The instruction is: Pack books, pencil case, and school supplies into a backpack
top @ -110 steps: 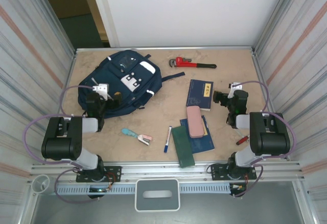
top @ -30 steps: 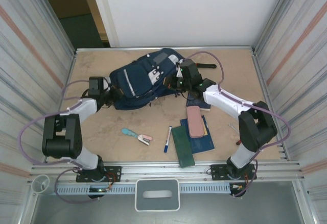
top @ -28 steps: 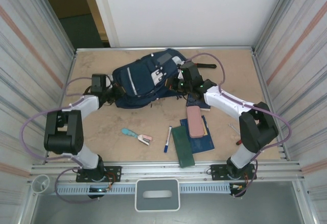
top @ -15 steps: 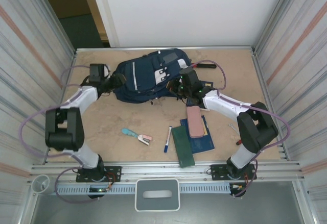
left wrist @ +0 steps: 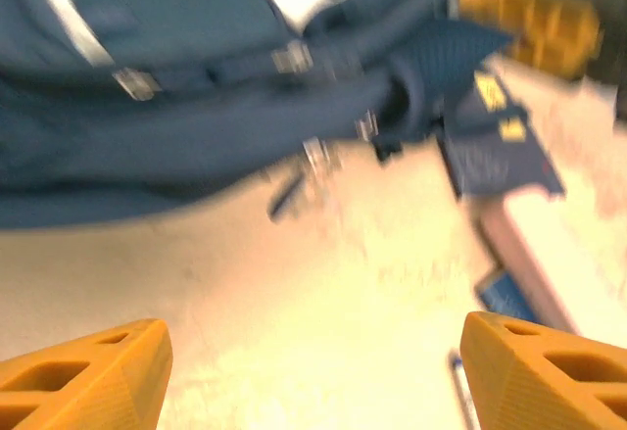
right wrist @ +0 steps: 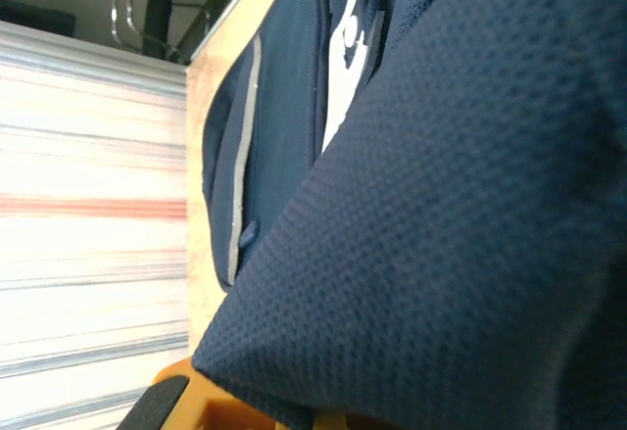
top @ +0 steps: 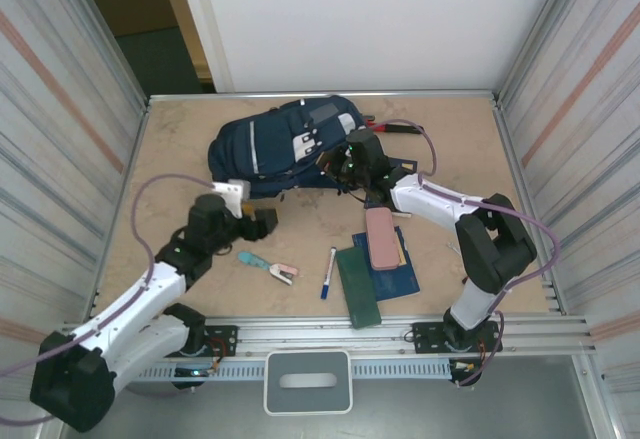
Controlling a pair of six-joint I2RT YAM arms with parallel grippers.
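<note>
Your left arm has drawn back from the backpack (top: 285, 144) since half a second ago. It now stretches low from its base, and the left gripper (top: 262, 221) hangs on the near side of the bag, apart from it. In the left wrist view its two orange fingertips (left wrist: 83, 376), with hollow cut-outs, stand wide apart with nothing between them.

Your right arm reaches far and left, bent over the blue book with the yellow label (left wrist: 495, 141). The right gripper (top: 343, 164) is at the backpack's right edge, closed on a fold of navy mesh fabric that drapes over its orange finger (right wrist: 225, 408).

The backpack sits bunched at the far middle of the tan table (top: 170, 149). It is woven navy cloth with white patches and a pale stripe.

The rounded pink pencil case (top: 380, 239) lies on the stacked flat books (top: 400, 277) at near right. The slim green book (top: 357, 286) is just beside them, with the marker (top: 328, 272) and stapler (top: 270, 266) further left.
</note>
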